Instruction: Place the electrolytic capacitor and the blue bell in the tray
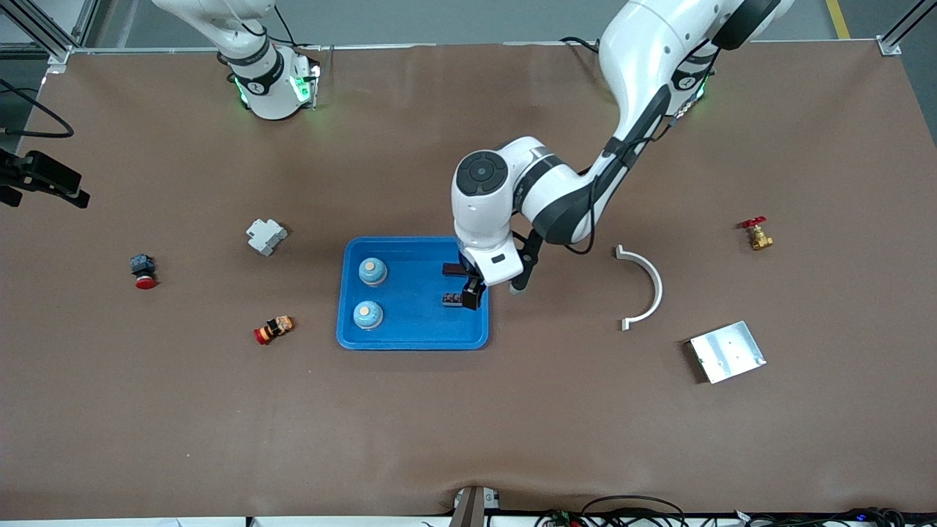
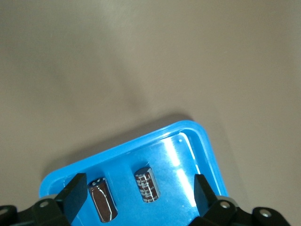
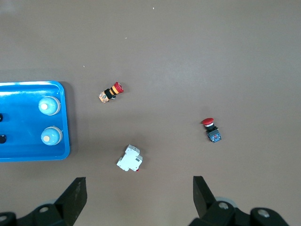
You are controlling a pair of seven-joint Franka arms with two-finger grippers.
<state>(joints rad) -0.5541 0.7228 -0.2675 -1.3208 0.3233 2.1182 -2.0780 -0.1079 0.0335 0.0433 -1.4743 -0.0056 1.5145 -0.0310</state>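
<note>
Over the tray (image 1: 351, 338) holding 2 capacitors (image 2: 147, 183), left gripper (image 1: 476, 291) hangs wide open, empty; right gripper (image 3: 139, 200) likewise.

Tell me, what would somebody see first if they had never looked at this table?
First comes the bright blue tray in the middle of the brown table, with two blue bells and two dark capacitors lying in it. The left gripper hangs open right over the capacitors. Next, the curved white piece and the silver plate lie toward the left arm's end.
</note>
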